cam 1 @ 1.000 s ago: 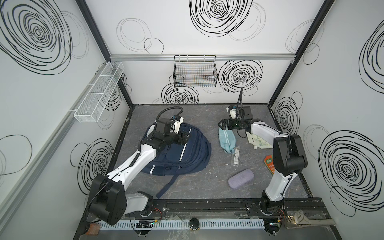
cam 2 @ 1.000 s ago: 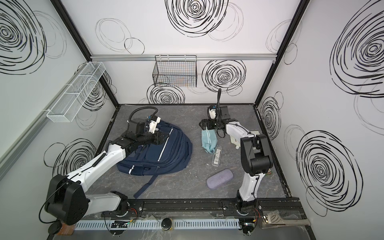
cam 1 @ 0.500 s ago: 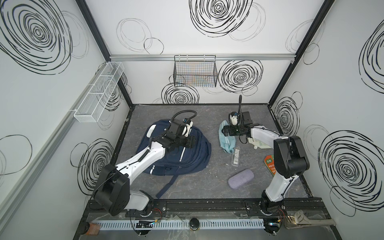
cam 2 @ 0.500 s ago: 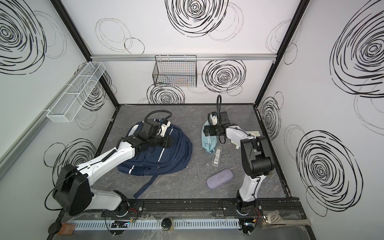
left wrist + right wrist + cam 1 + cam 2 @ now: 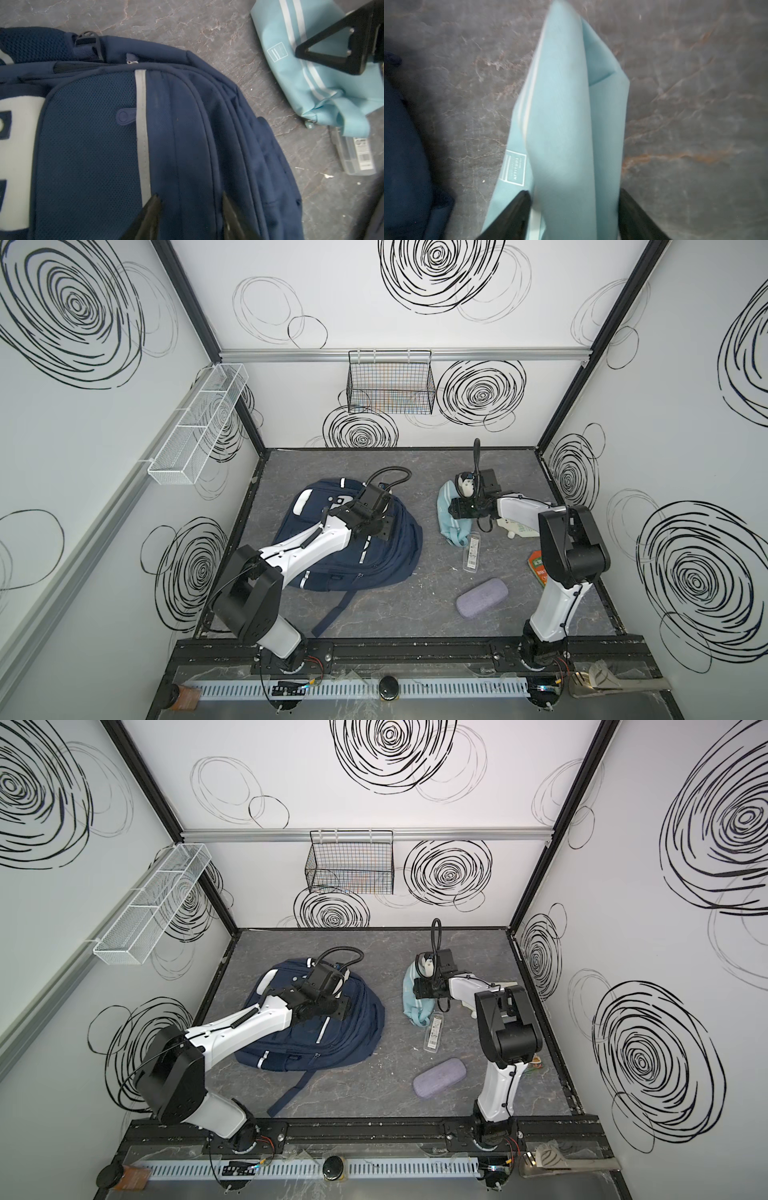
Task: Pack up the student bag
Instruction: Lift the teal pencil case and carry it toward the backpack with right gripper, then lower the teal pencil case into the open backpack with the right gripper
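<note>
The navy backpack [image 5: 390,560] lies flat on the left half of the grey table [image 5: 415,472]. Its front pockets face up and one dark strap [image 5: 332,610] trails toward the near edge. The left jaws hang over its upper middle. In the left wrist view they stand partly apart above smooth fabric, next to a silver stripe [image 5: 142,128], and pinch nothing I can see. Whether their tips touch the cloth I cannot tell.

To the right of the backpack, apart from it, lies a light blue pouch [image 5: 451,526]. The right jaws sit on either side of it, not yet holding it, and the cloth [image 5: 560,104] fills the gap between them. The pouch's near end overlaps a clear plastic box [image 5: 472,551]. A lilac glasses case [image 5: 482,597] lies nearer the front edge, apart from both.
</note>
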